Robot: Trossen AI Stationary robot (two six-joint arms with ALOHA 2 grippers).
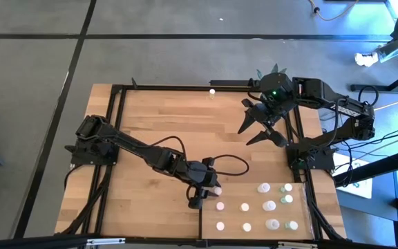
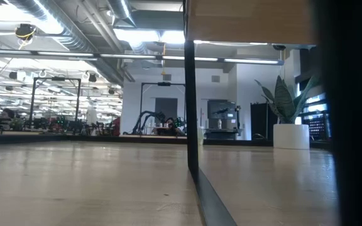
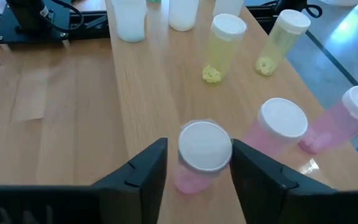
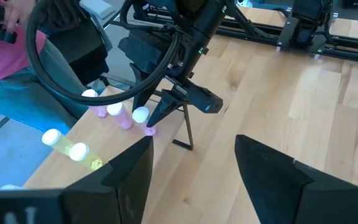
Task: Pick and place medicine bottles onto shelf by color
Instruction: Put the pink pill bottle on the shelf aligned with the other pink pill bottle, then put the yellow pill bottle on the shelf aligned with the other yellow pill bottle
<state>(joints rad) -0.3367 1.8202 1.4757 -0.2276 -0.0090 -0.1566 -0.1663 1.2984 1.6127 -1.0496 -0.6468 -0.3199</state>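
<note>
Pink bottle (image 3: pixel 199 155) upright on the shelf (image 3: pixel 148 99), at the far-left corner of the bottle group, white cap up. Flanked by the left gripper (image 3: pixel 197 171), one finger (image 3: pixel 145 168) on each side with slight gaps showing, so released rather than clenched. Two more pink bottles (image 3: pixel 278 127) just beside it, two yellow bottles (image 3: pixel 222 46) farther along, whitish ones beyond. From above, left gripper (image 1: pixel 206 188) at the shelf's (image 1: pixel 254 238) left edge, other bottles (image 1: pixel 268 205) spread to its right. Right gripper (image 1: pixel 260 124) well apart over the tabletop (image 1: pixel 157 124), hovering with jaws spread, grasping nothing. Potted plant (image 2: pixel 289 119) beyond the table.
</note>
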